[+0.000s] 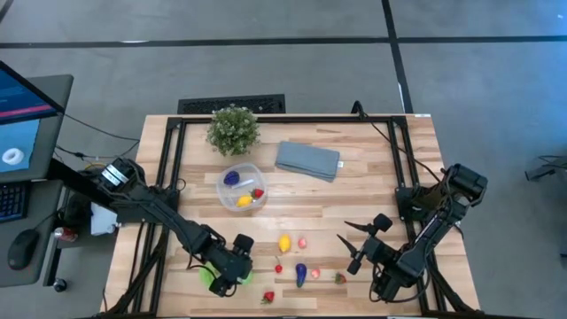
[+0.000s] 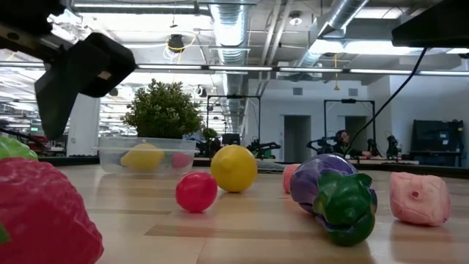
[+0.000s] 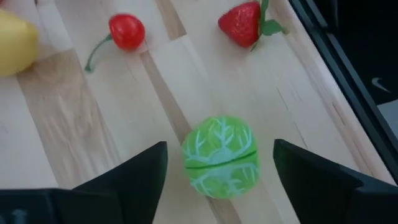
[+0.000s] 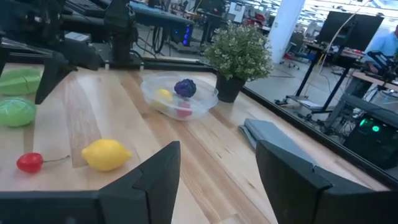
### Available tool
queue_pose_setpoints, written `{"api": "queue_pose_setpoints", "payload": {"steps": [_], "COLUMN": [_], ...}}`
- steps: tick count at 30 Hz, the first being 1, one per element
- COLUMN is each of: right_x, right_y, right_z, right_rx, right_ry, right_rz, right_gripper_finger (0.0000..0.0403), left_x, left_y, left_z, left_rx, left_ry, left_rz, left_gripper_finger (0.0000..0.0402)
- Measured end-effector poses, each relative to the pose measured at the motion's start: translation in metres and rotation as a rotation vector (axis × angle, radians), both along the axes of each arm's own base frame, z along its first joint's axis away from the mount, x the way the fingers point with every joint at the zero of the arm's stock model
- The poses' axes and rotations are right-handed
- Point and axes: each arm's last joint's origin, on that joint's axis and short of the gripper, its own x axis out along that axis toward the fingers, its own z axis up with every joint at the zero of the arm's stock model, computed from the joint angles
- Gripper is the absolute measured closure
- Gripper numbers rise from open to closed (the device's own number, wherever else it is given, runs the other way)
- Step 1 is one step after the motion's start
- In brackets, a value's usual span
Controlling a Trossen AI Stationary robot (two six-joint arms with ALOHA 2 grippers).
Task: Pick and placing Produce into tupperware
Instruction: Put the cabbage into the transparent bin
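**A:** Sitting loose on the wood, your green cabbage [image 3: 221,157] is between the left gripper [image 3: 217,171] fingers, which are spread wide with bare gaps either side, nothing gripped. That's the near left part of the table [image 1: 372,177].

**B:** Where's your tub?

**A:** Clear tub [image 1: 241,187] is mid-table, just in front of the potted plant [image 1: 234,129], with a folded grey cloth [image 1: 308,160] beside it. You've got a purple piece [image 1: 232,178], a yellow piece [image 1: 244,201] and a red piece [image 1: 257,193] inside it.

**B:** Loose produce?

**A:** You have a lemon [image 1: 284,243] and a pink piece [image 1: 302,242] side by side, a cherry [image 1: 278,268] near them, an eggplant [image 1: 301,274] with a green cap, another pink piece [image 1: 316,273], a strawberry [image 1: 340,278] and a second strawberry [image 1: 268,298] at the near edge. All lie on the table between the two arms.

**B:** Your right arm?

**A:** Right gripper [image 1: 360,245] hangs over the near right part of the table, fingers apart, nothing between them, well clear of the produce.
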Motion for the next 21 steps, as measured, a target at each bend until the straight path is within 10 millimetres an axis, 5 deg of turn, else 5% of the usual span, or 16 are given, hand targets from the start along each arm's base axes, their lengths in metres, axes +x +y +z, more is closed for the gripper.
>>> {"api": "queue_pose_setpoints", "payload": {"steps": [7, 21], "right_x": [0.0, -0.001], "right_y": [0.0, 0.001], "right_z": [0.0, 0.0], "right_rx": [0.001, 0.006], "right_ry": [0.0, 0.004], "right_rz": [0.0, 0.004], "right_gripper_finger": [0.0168, 0.0168], "left_x": [0.001, 0.012], "left_y": [0.0, -0.003], "left_z": [0.0, -0.024], "left_rx": [0.001, 0.006], "left_ry": [-0.007, 0.047], "left_rz": [-0.002, -0.022], "left_gripper_finger": [0.0084, 0.0083]}}
